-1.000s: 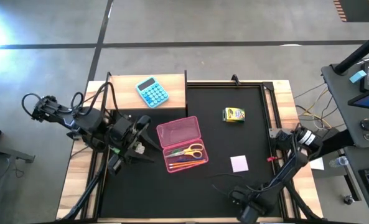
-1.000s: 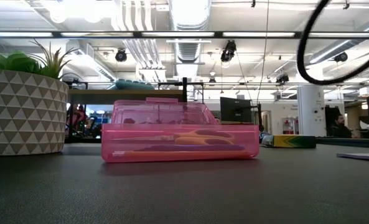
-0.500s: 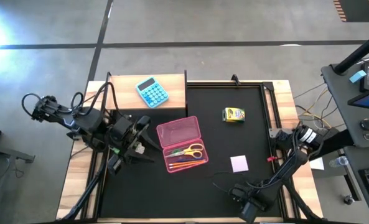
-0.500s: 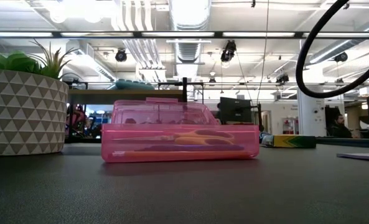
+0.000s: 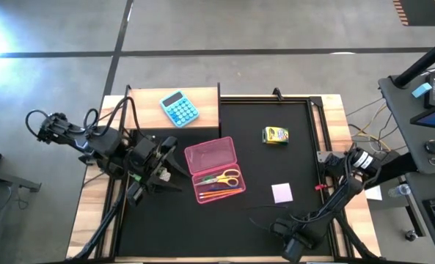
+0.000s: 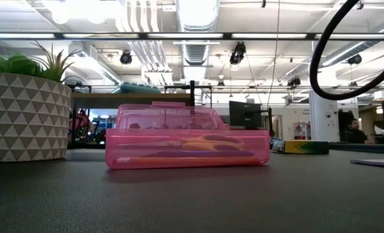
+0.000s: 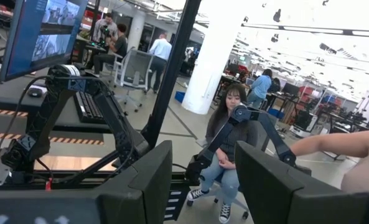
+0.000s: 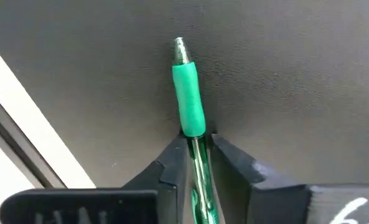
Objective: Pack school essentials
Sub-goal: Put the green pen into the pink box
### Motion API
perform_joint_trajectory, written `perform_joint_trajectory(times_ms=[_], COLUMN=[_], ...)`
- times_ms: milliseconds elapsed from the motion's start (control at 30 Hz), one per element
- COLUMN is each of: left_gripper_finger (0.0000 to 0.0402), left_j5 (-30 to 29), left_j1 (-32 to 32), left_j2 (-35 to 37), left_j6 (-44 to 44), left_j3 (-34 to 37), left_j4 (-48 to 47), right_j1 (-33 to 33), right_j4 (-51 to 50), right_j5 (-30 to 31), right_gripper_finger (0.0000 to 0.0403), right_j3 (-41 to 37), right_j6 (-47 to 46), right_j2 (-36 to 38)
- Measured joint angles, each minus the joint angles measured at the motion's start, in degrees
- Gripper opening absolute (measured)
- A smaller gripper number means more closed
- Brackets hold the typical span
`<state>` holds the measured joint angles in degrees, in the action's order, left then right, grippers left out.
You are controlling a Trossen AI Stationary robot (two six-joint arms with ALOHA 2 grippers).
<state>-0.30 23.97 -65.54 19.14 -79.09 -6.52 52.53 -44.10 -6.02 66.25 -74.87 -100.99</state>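
The right pincer [image 8: 195,146], at the bench's five o'clock, seemingly clenched the green plastic pen [image 8: 190,99], next needing carriage to the pink translucent case [image 5: 214,169]; left pincer stood released.

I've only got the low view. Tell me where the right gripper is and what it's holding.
Observer: The right gripper is at the table's near edge, pinching a green pen.
Operator: Report the pink case from above.
Observer: The pink case lies open, with the scissors inside. The white note pad is still out on the mat to its right.
Operator: Now the left gripper.
Observer: The left gripper waits beside the case's left side, fingers open.
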Motion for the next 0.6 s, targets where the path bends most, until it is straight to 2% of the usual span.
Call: perform_joint_trajectory(times_ms=[200,400,600], left_gripper_finger=[0.0157,0.0157,0.0157], left_j5=[0.0,0.0,0.0], left_j1=[0.0,0.0,0.0], left_j2=[0.0,0.0,0.0], left_j6=[0.0,-0.2,-0.6], left_j3=[0.0,0.0,0.0], left_j4=[0.0,0.0,0.0], right_j1=[-0.6,-1.8,-6.7], right_j4=[0.4,0.0,2.3], right_j5=[1.2,4.4,14.9], right_gripper_finger=[0.0025,0.0022,0.0021], right_j3=[0.0,0.0,0.0], right_j6=[1.4,2.0,7.3], right_j2=[3.4,6.2,9.9])
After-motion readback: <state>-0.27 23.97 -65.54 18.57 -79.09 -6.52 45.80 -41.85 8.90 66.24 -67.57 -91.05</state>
